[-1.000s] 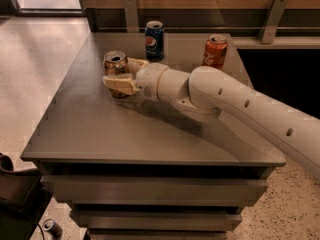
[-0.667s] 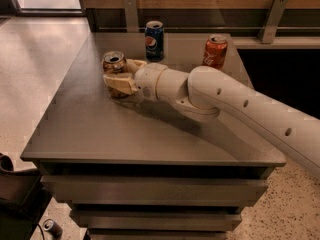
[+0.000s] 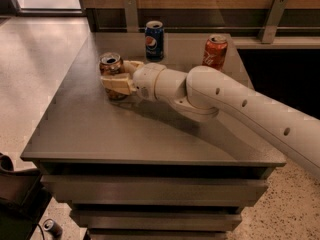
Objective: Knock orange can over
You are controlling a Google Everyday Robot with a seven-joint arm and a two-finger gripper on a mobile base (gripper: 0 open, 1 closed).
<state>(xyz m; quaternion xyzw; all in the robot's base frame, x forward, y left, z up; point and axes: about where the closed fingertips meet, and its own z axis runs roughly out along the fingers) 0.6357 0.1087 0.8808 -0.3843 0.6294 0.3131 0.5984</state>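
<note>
The orange can [image 3: 110, 67] stands upright on the left rear part of the grey table [image 3: 150, 134]; it is dull brownish-orange with a silver top. My gripper [image 3: 119, 78] reaches in from the right at the end of the white arm [image 3: 225, 101]. Its tan fingers [image 3: 116, 84] sit on either side of the can's lower body, one in front and one behind, closed on it. The can's lower half is partly hidden by the front finger.
A blue Pepsi can [image 3: 154, 40] stands at the table's back, just behind the gripper. A red-orange can with white script [image 3: 215, 52] stands at the back right. A wooden wall with metal brackets runs behind. The floor lies to the left.
</note>
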